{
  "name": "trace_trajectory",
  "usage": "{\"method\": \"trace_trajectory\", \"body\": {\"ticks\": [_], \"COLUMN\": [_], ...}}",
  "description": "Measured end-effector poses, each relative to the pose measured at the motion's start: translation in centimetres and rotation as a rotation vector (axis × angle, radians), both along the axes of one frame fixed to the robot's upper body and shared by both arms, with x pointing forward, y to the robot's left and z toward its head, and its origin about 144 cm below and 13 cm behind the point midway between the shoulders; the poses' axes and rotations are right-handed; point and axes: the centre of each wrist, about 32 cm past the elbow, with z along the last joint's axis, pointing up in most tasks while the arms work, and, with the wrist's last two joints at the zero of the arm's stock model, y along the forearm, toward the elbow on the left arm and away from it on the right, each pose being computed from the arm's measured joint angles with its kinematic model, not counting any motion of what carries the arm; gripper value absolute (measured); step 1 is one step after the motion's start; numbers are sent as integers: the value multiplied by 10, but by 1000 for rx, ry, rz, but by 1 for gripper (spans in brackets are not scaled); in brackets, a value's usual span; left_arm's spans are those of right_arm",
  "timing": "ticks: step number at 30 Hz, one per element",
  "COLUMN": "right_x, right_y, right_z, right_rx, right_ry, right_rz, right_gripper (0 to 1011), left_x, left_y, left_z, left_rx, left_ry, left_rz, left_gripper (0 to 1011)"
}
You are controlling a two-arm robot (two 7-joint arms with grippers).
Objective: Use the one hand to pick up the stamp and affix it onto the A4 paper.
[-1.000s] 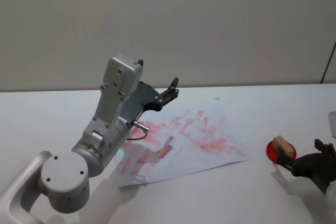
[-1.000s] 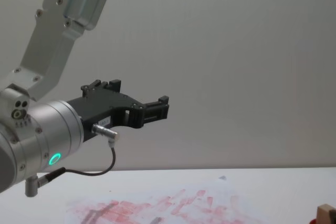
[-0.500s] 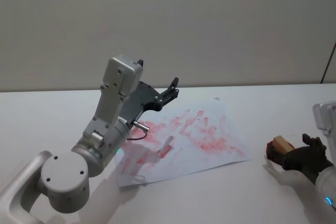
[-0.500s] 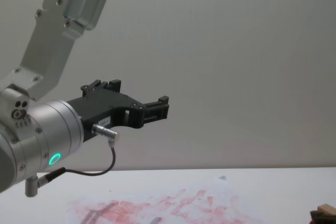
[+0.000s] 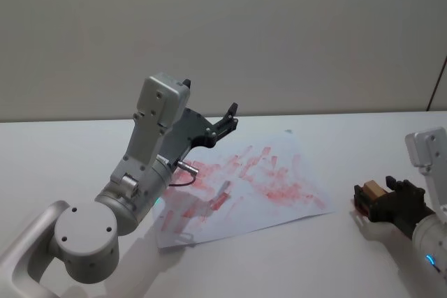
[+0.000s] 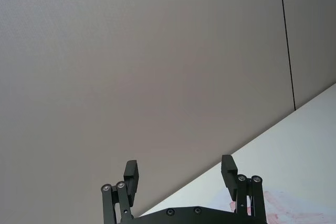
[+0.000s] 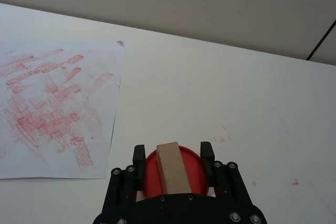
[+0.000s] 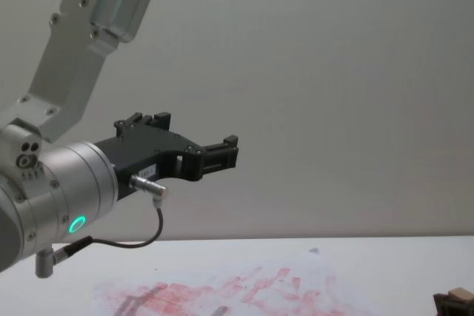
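The right pincer (image 7: pixel 172 152) is closing on the stamp (image 7: pixel 174 176) with its fingers, low over the bench (image 5: pixel 335 137) just right of the A4 paper (image 5: pixel 265 186), likely so it can carry it across. The left pincer (image 6: pixel 179 167) hangs wide open, raised out of the way.

The right claw (image 5: pixel 369 199) is closing on the small light-wood, red-based stamp (image 5: pixel 373 188) with its black fingers, just beyond the right corner of the A4 paper (image 5: pixel 269 188), a white sheet smeared with pale red prints, flat on the table (image 5: pixel 363 137).
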Motion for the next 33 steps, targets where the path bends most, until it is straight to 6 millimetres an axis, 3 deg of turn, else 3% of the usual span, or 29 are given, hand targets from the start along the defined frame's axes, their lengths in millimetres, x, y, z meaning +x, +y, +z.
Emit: {"method": "trace_trajectory", "body": {"ticks": [15,33], "right_x": [4,7], "right_y": [1,4], "right_z": [0,5], "right_rx": [-3,-3], "right_ry": [4,-42], "right_rz": [8,32], "right_gripper": [219,217], "left_x": [0,0], "left_y": [0,0], "left_z": [0,0], "left_rx": [0,0], "left_ry": [0,0], "left_rz": [0,0], "left_gripper": [1001,1001]}}
